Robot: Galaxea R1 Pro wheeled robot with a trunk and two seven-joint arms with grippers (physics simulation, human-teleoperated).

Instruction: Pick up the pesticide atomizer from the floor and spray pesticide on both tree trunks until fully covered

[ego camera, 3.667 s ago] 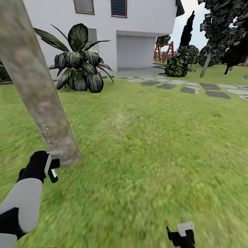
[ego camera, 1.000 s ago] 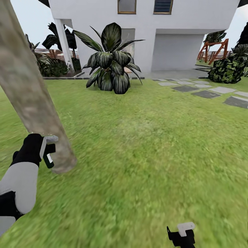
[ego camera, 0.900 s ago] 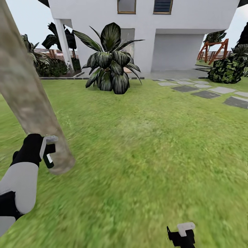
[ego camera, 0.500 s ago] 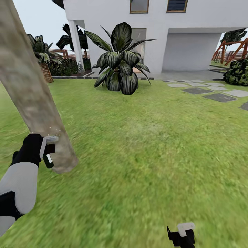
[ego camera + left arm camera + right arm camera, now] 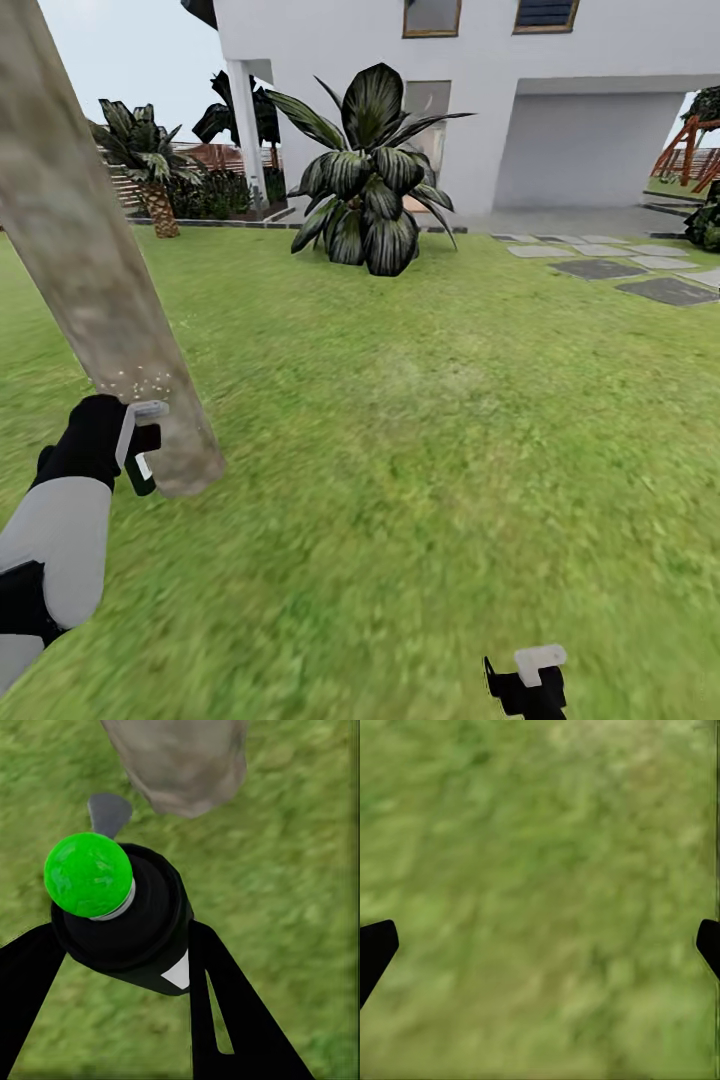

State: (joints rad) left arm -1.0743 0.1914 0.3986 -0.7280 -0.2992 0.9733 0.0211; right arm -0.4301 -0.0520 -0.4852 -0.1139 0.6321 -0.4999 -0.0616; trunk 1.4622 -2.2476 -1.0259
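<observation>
the left claw is clamped on the spray bottle, low by the tree trunk — trunk just beyond its nozzle, white specks above. the right claw hangs wide open, holding nothing, over grass.

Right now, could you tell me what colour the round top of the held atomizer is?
Bright green, on the atomizer, clearest in the left wrist view.

Tree trunk at near left rising from the floor, left end effector with pesticide atomizer just beside its base, broad-leaved plant behind mid-lawn, house beyond, stepping stones far right, right end effector low right.
</observation>
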